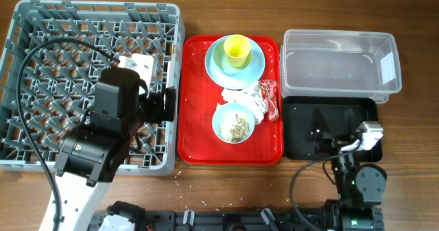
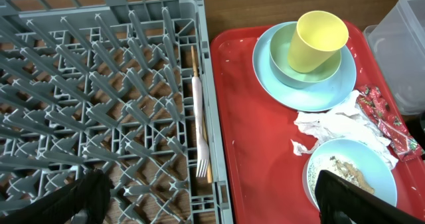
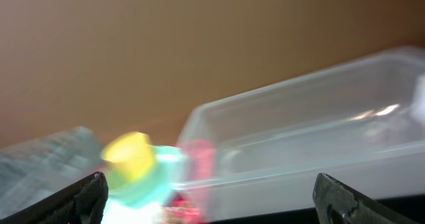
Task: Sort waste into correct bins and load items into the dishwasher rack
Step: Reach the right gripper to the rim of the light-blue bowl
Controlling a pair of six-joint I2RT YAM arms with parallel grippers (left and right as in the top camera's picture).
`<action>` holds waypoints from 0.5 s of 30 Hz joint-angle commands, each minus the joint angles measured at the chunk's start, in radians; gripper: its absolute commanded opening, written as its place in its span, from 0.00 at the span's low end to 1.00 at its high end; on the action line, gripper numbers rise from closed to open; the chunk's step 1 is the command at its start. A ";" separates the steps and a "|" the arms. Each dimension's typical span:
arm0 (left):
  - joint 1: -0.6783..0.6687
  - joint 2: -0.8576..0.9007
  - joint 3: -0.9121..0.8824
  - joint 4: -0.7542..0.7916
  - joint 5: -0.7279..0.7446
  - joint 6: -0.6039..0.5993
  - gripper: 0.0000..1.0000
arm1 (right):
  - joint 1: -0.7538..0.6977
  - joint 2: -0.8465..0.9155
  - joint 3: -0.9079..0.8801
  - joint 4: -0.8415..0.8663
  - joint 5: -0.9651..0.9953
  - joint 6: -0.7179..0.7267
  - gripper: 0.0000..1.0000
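The grey dishwasher rack (image 1: 41, 25) stands at the left. A white fork (image 2: 198, 117) and a wooden chopstick (image 2: 194, 64) lie in it along its right wall. My left gripper (image 2: 212, 201) is open and empty above that wall (image 1: 163, 106). On the red tray (image 1: 199, 121) a yellow cup (image 1: 236, 49) stands in a green bowl on a blue plate (image 1: 214, 66). A crumpled napkin (image 1: 241, 97), a red wrapper (image 1: 269, 97) and a blue bowl of beige scraps (image 1: 234, 123) lie nearby. My right gripper (image 3: 212, 201) is open and empty over the black tray (image 1: 302, 138).
The clear tub (image 1: 339, 63) stands behind the black tray at the right. The red tray lies between the rack and the two bins. Bare wooden table shows along the front edge. The right wrist view is blurred.
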 commanded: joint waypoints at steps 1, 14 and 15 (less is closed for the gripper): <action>0.002 -0.001 0.006 0.000 0.012 0.005 1.00 | -0.003 -0.004 0.014 0.007 -0.154 0.222 1.00; 0.002 -0.001 0.006 0.000 0.012 0.005 1.00 | -0.003 0.661 1.020 -0.897 -0.255 -0.166 1.00; 0.002 -0.001 0.006 0.000 0.012 0.005 1.00 | -0.003 0.715 1.063 -0.921 -0.272 -0.167 1.00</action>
